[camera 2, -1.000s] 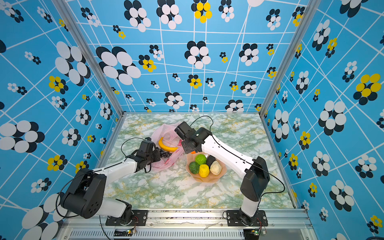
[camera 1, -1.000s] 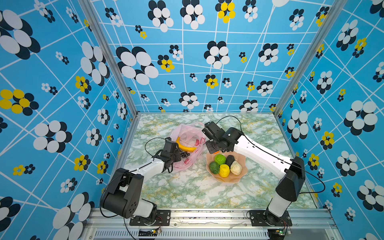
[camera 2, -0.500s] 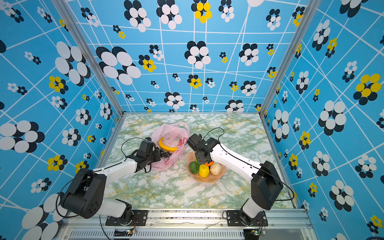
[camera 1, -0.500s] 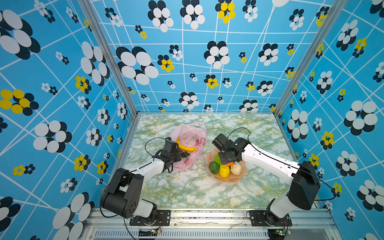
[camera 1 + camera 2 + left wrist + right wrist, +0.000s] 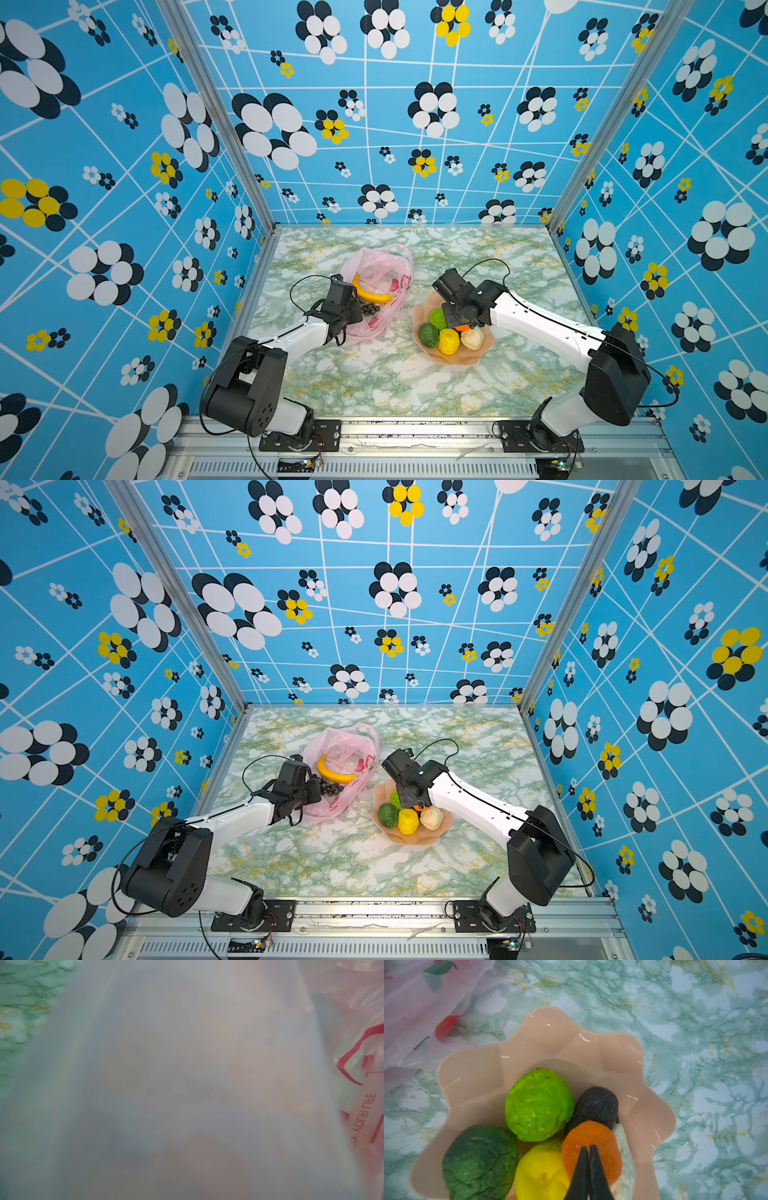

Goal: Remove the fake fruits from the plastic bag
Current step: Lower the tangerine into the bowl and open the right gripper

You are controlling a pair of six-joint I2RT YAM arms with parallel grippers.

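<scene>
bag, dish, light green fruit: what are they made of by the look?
Plastic bag: thin translucent pink film, crinkled, red print. Dish: likely rigid moulded plastic, peach, glossy highlights on its wavy rim. Light green fruit: probably plastic or foam, wrinkled skin, slight sheen.

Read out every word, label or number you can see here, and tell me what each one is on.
"YOUR LIFE": red lettering on the plastic bag, mirrored through the film in the left wrist view; the letters before it are cut off.
Red marks on the bag in both top views: too small to read.
No other readable text.
</scene>
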